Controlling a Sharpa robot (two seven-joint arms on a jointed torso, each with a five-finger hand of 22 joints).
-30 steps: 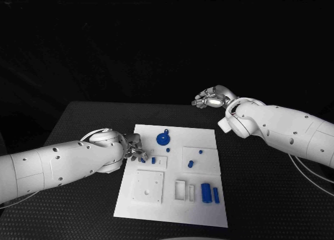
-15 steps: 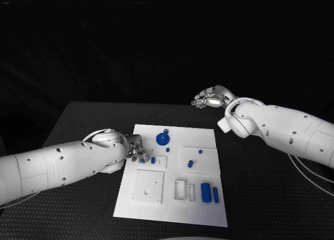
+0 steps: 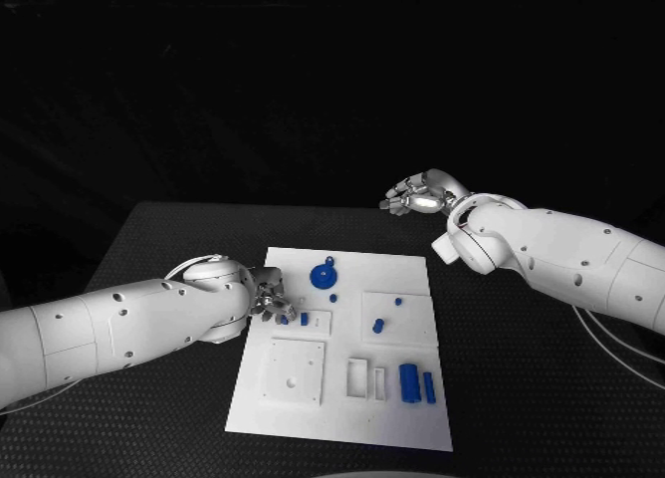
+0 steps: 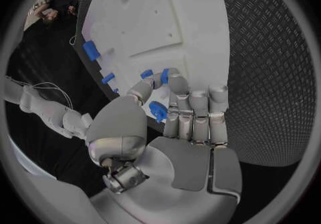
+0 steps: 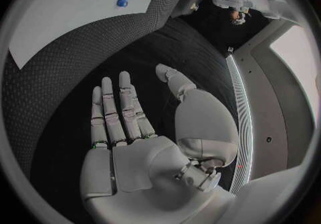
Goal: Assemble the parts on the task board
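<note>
1. The left hand (image 3: 268,302) sits at the left edge of the task board (image 3: 404,413), fingers curled around a small blue part (image 4: 158,110) — pinched between thumb and fingers in the left wrist view.
2. The right hand (image 3: 419,194) hovers past the board's far edge, fingers spread, holding nothing.
3. The blue gear (image 3: 325,275) lies on the far part of the board; more blue pieces stand near its near right corner.
4. The held part looks light, stiff and smooth — likely slippery, so a pinch across its short sides seems safest.
</note>
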